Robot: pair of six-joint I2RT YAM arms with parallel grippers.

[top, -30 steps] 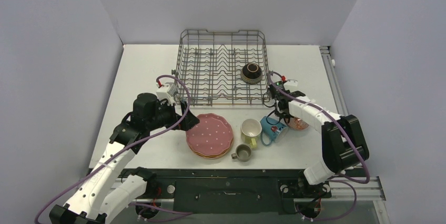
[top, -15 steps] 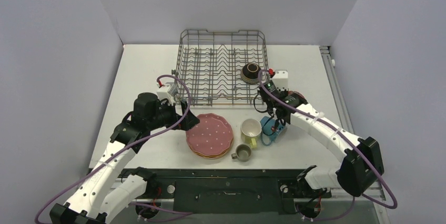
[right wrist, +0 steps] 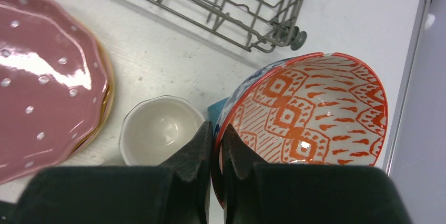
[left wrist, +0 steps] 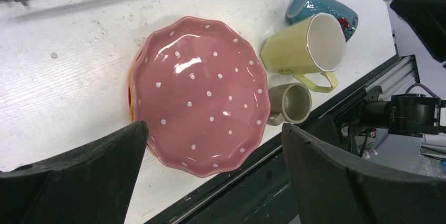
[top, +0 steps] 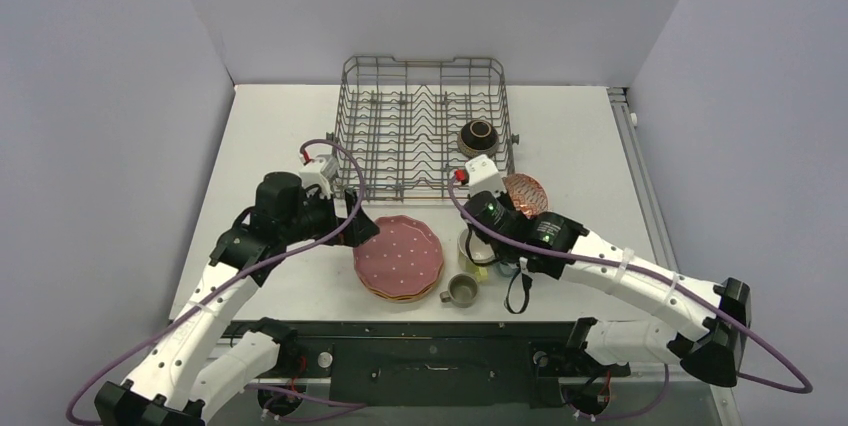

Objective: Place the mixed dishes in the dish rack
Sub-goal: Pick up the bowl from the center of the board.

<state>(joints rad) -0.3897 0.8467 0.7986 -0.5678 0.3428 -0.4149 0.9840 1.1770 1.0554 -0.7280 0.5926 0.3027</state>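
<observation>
**A:** What has changed over the last second?

**B:** My right pincer (right wrist: 213, 134) has swung in toward the middle of the top view and lifted the red-patterned bowl (right wrist: 315, 113) with it. The jaws are pinched tight on its rim, one finger inside and one outside. The bowl hangs tilted above the mugs, just below the lower right corner of the dish rack (top: 423, 59).

**A:** And your other arm?

**B:** My left pincer (left wrist: 213, 128) hasn't stirred. It is spread wide with nothing in it, poised over the pink plate (left wrist: 200, 95) that tops the stack.

**A:** So how far along are you?

**B:** Early, I'd say. Only the dark brown bowl (top: 478, 138) sits in the rack, at its right side. Still on the table (top: 270, 136) are the plate stack, the yellow mug (left wrist: 302, 50), the blue mug (left wrist: 323, 11) lying on its side, and the small grey mug (left wrist: 289, 103). The bowl I'm holding isn't in yet.
</observation>
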